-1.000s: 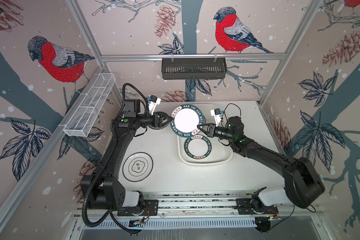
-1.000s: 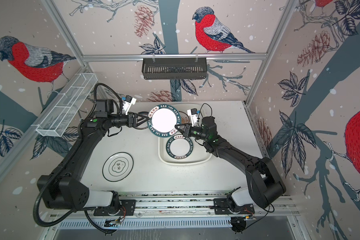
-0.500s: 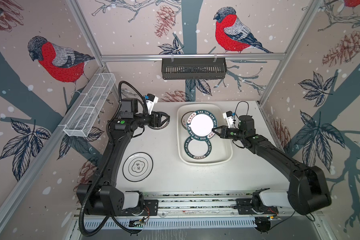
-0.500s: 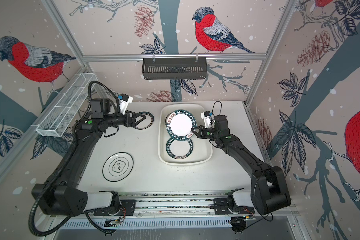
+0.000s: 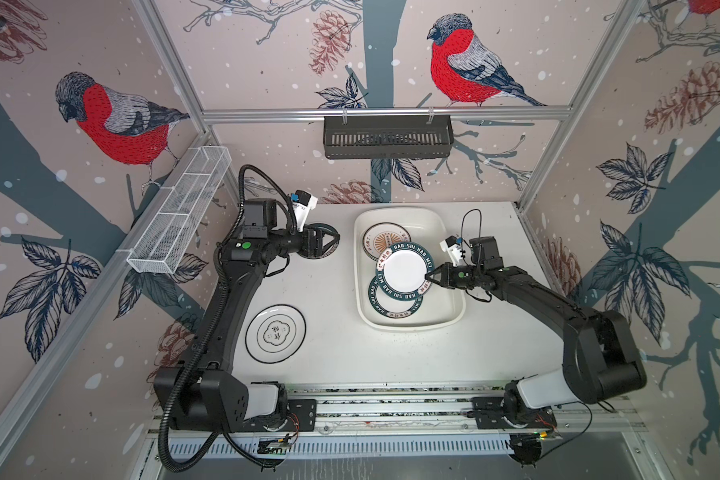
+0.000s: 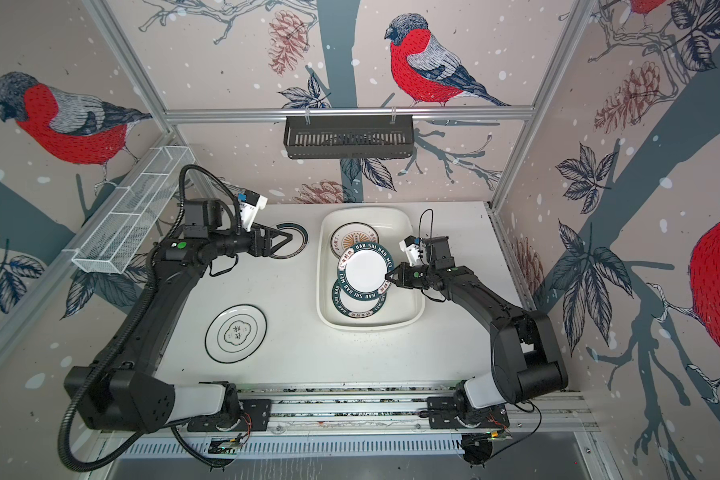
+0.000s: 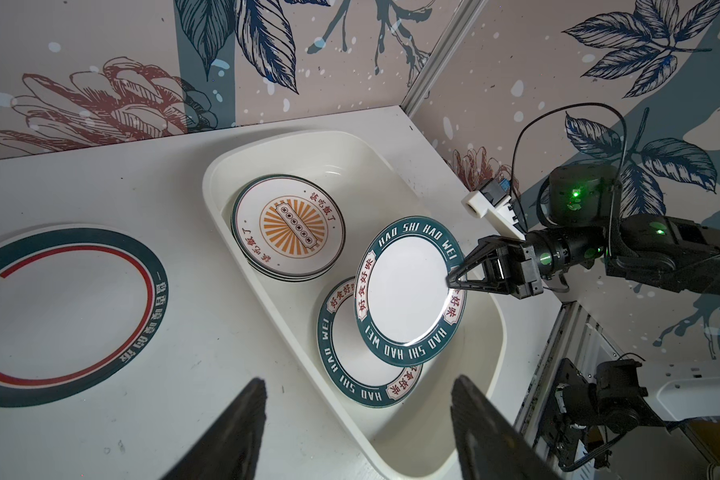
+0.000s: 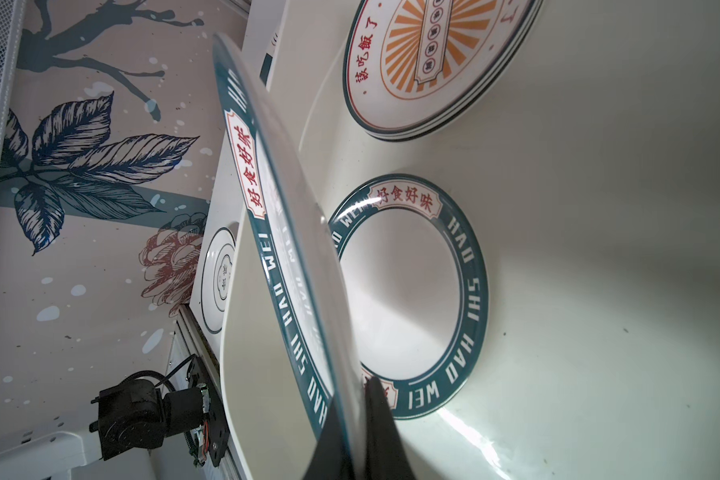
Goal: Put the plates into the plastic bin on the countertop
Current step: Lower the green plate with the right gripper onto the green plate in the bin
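My right gripper [image 5: 428, 277] [image 8: 350, 399] is shut on the rim of a green-lettered plate [image 5: 404, 270] [image 6: 364, 270] [image 7: 408, 286], holding it tilted inside the plastic bin [image 5: 356, 274] [image 7: 425, 415]. Under it a matching plate [image 5: 395, 305] [image 8: 408, 291] lies flat. A stack of orange sunburst plates [image 5: 385, 241] [image 7: 287, 226] fills the bin's far end. On the countertop [image 5: 333, 357] lies a black-rimmed clover plate [image 5: 275, 330]. My left gripper [image 5: 329, 243] [image 7: 358, 382] hangs open and empty over a green-and-red ringed plate [image 7: 59, 307] left of the bin.
A black slotted rack [image 5: 387, 137] hangs on the back wall. A white wire-mesh basket [image 5: 179, 216] runs along the left wall. Aluminium rails [image 5: 391, 407] with both arm bases border the front edge.
The right gripper carried the green-lettered plate rightward from the bin's left edge, then toward the front over the flat matching plate. The left gripper stayed open near the ringed plate.
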Robot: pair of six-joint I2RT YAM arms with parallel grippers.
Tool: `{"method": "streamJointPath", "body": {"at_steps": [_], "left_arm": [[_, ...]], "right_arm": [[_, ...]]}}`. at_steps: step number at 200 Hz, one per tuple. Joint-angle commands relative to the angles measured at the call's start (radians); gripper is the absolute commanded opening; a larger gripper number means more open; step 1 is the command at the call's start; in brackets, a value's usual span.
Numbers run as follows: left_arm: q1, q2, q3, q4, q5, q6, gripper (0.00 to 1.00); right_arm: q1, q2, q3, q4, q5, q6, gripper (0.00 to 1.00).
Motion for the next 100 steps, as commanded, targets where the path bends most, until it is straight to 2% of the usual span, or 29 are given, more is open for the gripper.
{"method": "streamJointPath", "body": {"at_steps": [1, 100], "left_arm": [[0.0, 0.001, -0.001, 0.014, 0.017, 0.01, 0.7], [0.0, -0.002, -0.012, 0.018, 0.028, 0.01, 0.71]], "right_arm": [[0.0, 0.025, 0.02, -0.022, -0.021, -0.032, 0.08], [0.04, 0.14, 0.113, -0.154, 0.03, -0.082, 0.1]]}}
